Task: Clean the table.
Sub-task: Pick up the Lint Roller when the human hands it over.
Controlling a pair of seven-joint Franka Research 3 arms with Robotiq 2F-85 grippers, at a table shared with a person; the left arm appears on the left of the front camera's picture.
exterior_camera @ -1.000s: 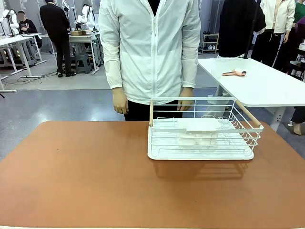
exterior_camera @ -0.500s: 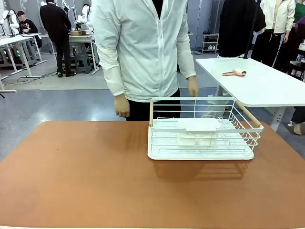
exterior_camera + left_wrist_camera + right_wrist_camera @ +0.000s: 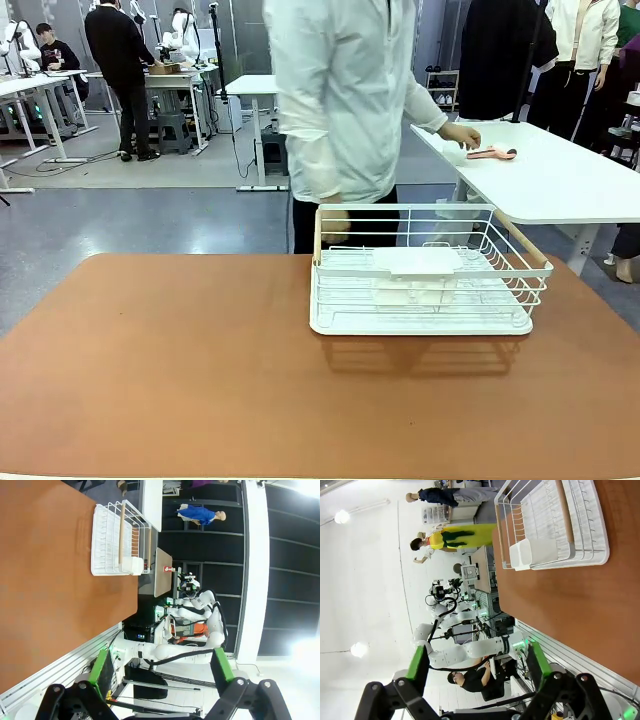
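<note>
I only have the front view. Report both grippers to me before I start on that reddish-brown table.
Observer: The left arm's black two-finger gripper with green pads is open and holds nothing.
Operator: Now the right one.
Observer: The right arm's black, green-padded gripper is also open and empty.

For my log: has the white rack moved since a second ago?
No. The white rack keeps its place near the far edge of the table.
</note>
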